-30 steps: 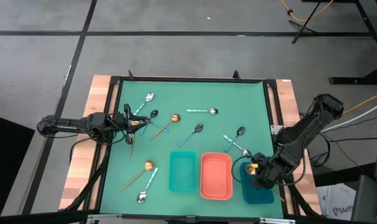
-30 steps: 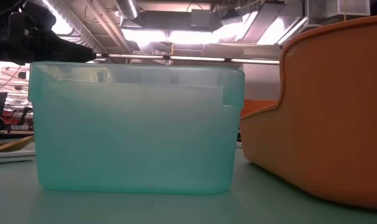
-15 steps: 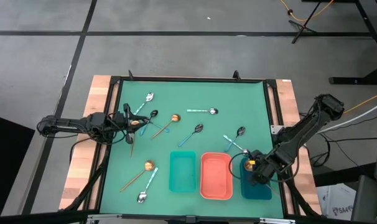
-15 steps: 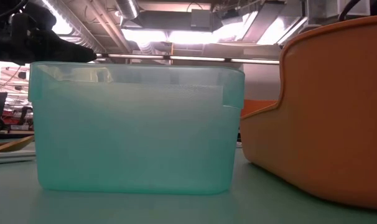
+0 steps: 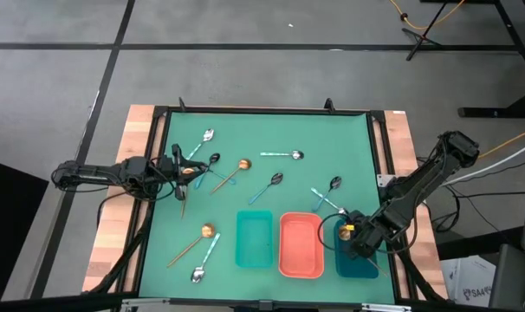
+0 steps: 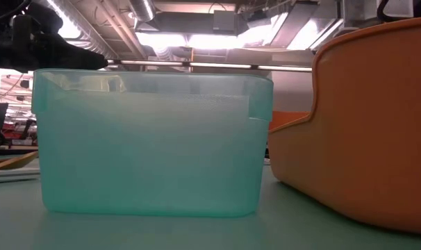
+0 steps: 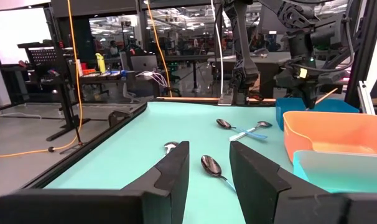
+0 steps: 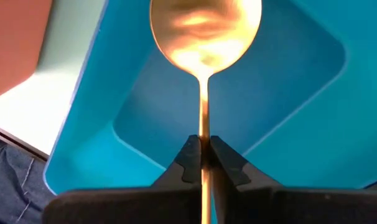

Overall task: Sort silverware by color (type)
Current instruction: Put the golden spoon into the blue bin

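Green table mat (image 5: 262, 186): the right gripper (image 5: 353, 236) hangs over the dark blue tray (image 8: 288, 124), pinching a gold spoon (image 8: 204, 37) by its thin handle, bowl pointing straight away from the fingers. Left gripper (image 7: 207, 163) parted, waiting at the table's left edge.

A slim spoon with a gold-copper bowl (image 8: 205, 31) and thin brown handle is pinched by its handle, bowl hanging over the far-left part of the dark blue tray at the near right. The other small spoons lie flat on the mat. On the left, far side: a silver-bowled, light-teal-handled spoon (image 5: 202, 141), a dark-bowled spoon (image 5: 208, 164) and a gold-bowled spoon (image 5: 232, 171). Toward the middle lie another silver spoon (image 5: 282, 155) and a dark spoon (image 5: 268, 185). Right of these are a dark spoon (image 5: 330, 189) and a silver spoon (image 5: 329, 204), close together. Near left lie a gold spoon (image 5: 193, 242) and a silver spoon (image 5: 204, 259), side by side.
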